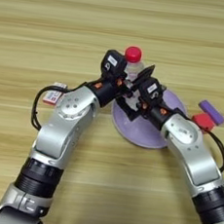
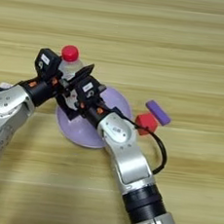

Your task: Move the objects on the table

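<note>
Bottle (image 1: 134,62) upright between left gripper (image 1: 121,80) and right gripper (image 1: 136,87)

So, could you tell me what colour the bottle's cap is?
Red; the bottle cap shows best in the left eye view.

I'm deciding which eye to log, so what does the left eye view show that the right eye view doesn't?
Only the left eye view shows all of the small white block with red markings beside the left arm, plus that arm's whole forearm. Only the right eye view shows more bare wooden table on the right. Both show the clear plastic bottle with a red cap, upright over the round purple plate, with the left end effector and right end effector closed in around it, and the red cube touching the purple flat block.
</note>
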